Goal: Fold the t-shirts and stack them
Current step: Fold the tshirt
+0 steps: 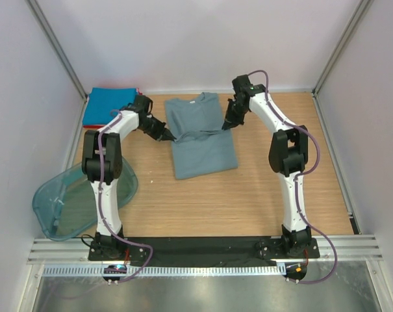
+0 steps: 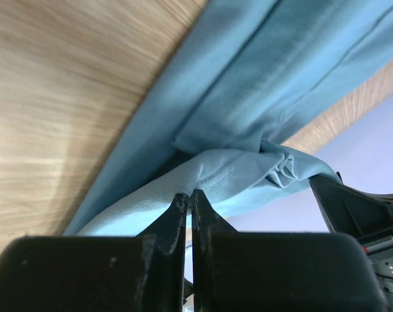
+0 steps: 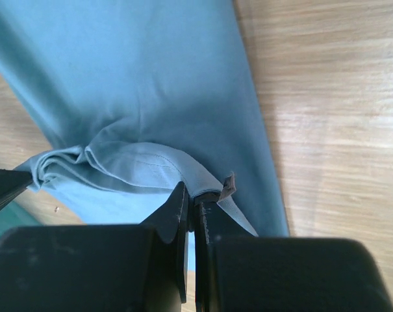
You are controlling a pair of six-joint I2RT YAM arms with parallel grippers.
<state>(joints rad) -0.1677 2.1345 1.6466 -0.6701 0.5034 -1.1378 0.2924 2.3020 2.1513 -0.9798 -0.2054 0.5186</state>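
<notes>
The grey-blue t-shirt (image 1: pixel 202 146) lies flat mid-table with its neck toward the back wall, and its sides are folded in. A fold of it is lifted off the table across the middle. My left gripper (image 1: pixel 172 137) is shut on that fold's left end, pinching cloth at its tips (image 2: pixel 190 194). At the fold's right end my right gripper (image 1: pixel 225 127) is shut on the hem (image 3: pixel 196 195). The shirt body (image 3: pixel 138 78) stays on the wood beneath. A bright blue folded t-shirt (image 1: pixel 108 105) sits at the back left, with a red edge (image 1: pixel 97 125) showing under it.
A translucent teal plastic tub (image 1: pixel 73 198) lies tilted at the left edge beside the left arm. White walls close in the table on three sides. Bare wood (image 1: pixel 248 201) runs between the shirt and the arm bases.
</notes>
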